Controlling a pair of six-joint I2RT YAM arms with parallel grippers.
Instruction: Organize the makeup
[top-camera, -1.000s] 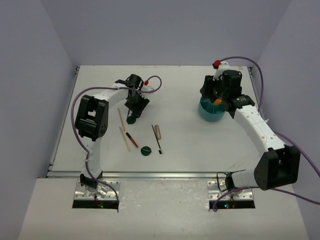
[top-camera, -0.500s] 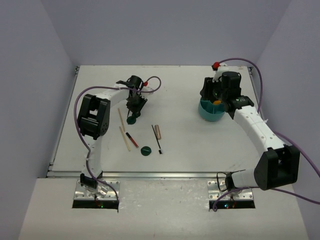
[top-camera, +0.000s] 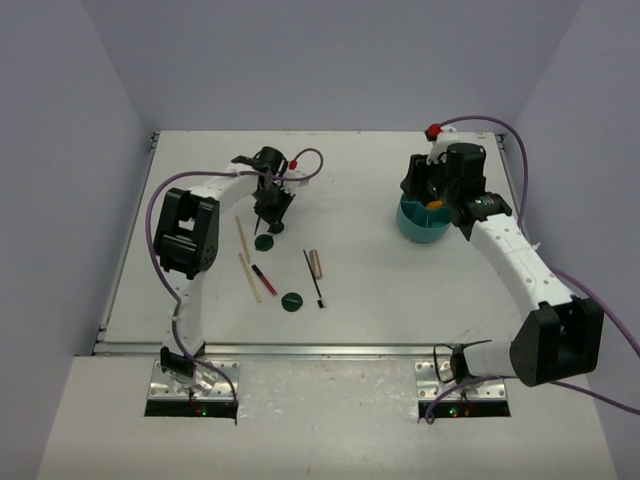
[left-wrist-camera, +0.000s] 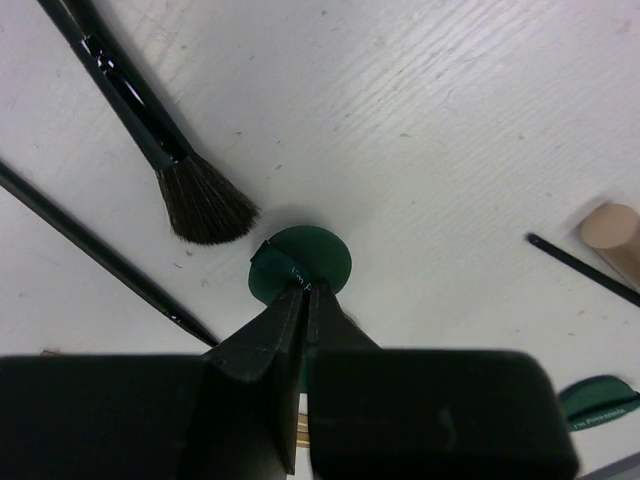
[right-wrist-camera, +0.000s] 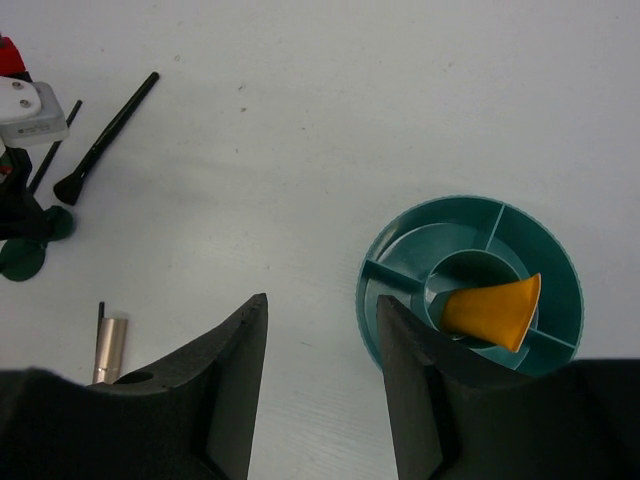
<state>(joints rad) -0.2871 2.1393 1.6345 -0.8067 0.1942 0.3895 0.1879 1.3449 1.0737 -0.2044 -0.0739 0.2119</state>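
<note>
A teal round divided container (top-camera: 416, 229) stands on the white table (top-camera: 380, 290), toward its far right side.

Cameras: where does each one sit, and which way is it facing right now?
Top external: above and behind the arms, looking down on the table; both arms show, with left hand and right hand.
Left wrist: on the left arm, looking down past its shut fingers at a green disc and brush.
Right wrist: on the right arm, looking down between its open fingers at the container holding the wedge.
Shared: both wrist views catch that disc, the brush and the tube.
</note>
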